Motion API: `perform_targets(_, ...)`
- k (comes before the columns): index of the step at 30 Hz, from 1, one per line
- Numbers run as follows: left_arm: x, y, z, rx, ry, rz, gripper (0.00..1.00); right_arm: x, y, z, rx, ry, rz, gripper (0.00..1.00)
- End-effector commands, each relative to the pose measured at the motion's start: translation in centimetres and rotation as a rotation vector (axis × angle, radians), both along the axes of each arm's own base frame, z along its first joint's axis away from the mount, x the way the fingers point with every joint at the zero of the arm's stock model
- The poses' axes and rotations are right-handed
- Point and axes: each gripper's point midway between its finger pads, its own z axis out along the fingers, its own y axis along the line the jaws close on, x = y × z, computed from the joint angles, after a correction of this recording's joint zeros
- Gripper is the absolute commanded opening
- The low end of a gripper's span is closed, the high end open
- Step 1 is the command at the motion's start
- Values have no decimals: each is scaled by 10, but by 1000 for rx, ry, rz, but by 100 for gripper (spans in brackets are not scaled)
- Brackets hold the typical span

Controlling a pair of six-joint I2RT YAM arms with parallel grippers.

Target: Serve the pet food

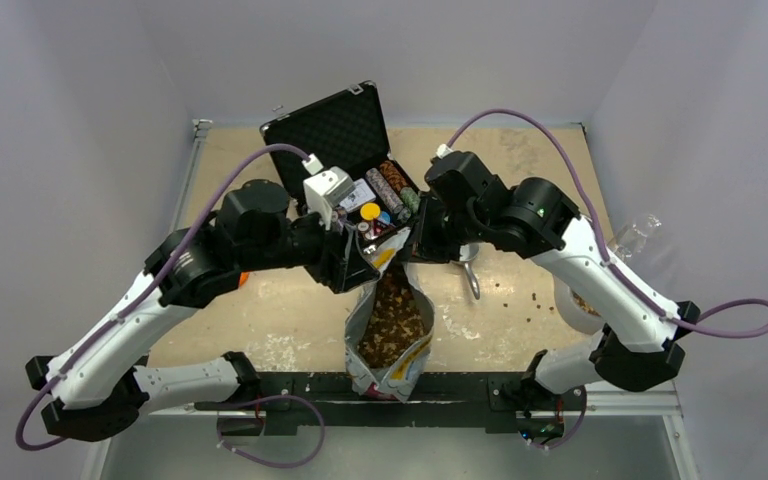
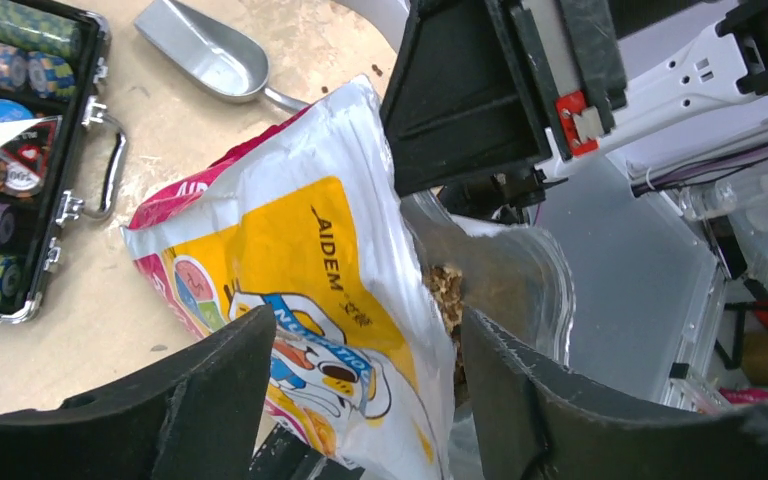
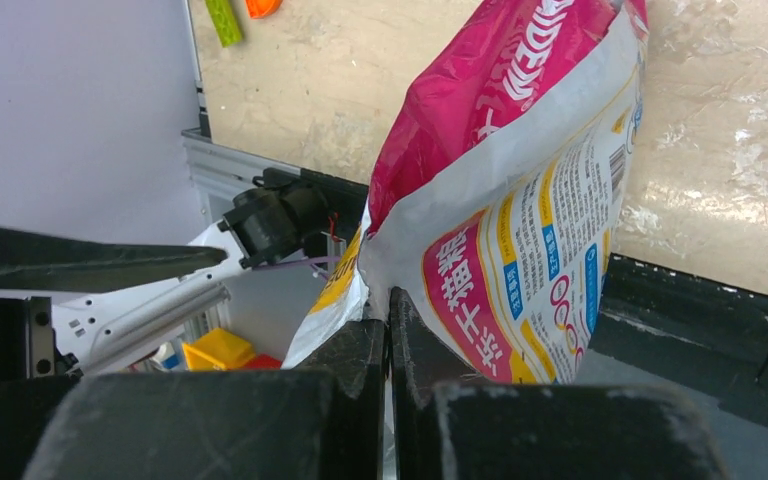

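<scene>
Above beige surface (image 1: pixel 280 320): 1 open bag (image 2: pixel 290 230) of brown kibble (image 1: pixel 396 312); right gripper (image 3: pixel 388 300) pinches its rim, left gripper (image 2: pixel 365 325) gapes around the opposite edge.

Beige table (image 1: pixel 260 320): open chip case (image 1: pixel 335 130), metal scoop (image 1: pixel 471 272), scattered kibble (image 1: pixel 520 290).

A crinkly printed white, yellow and pink plastic bag (image 1: pixel 400 370) is held up above the surface's near edge, its mouth open upward. Small brown dry kibble pellets (image 1: pixel 393 305) lie inside it. Behind the mouth stands an open black hard case (image 1: pixel 330 130) with rows of round striped poker chips (image 1: pixel 392 185) in it. Just right of the mouth lies a silver metal scoop (image 1: pixel 471 272), with loose pellets farther right. The right arm's jaws pinch the mouth's right rim. The left arm's jaws, spread, straddle its left wall.
</scene>
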Motion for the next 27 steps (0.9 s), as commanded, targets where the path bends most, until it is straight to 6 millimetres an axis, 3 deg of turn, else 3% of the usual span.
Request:
perform_targets(1, -2, -21, 14, -36, 28, -73, 74, 9, 20, 89, 317, -141, -46, 0)
perform_targets(7, 1, -17, 20, -40, -40, -71, 72, 33, 38, 143, 412, -223, -100, 0)
perform_targets(11, 4, -14, 18, -27, -54, -57, 69, 42, 31, 150, 412, -245, -164, 0)
perform_targets(15, 13, -14, -1, 36, -28, -16, 75, 46, 32, 127, 381, -211, -175, 0)
perform_targets(19, 17, -23, -8, 55, 3, -24, 84, 54, 35, 113, 338, -212, -168, 0)
perform_targets(23, 34, -20, -29, 141, -1, 41, 79, 67, 4, 108, 261, -300, -155, 0)
perform_targets(24, 38, -26, -32, 126, -16, 40, 81, 67, -6, 101, 239, -308, -95, 11)
perform_targets(25, 35, -33, -41, 114, 9, 10, 83, 70, -29, 79, 164, -265, -107, 25)
perform_targets(27, 31, -51, -46, 81, 66, -35, 87, 67, -74, 34, 41, -193, -120, 45)
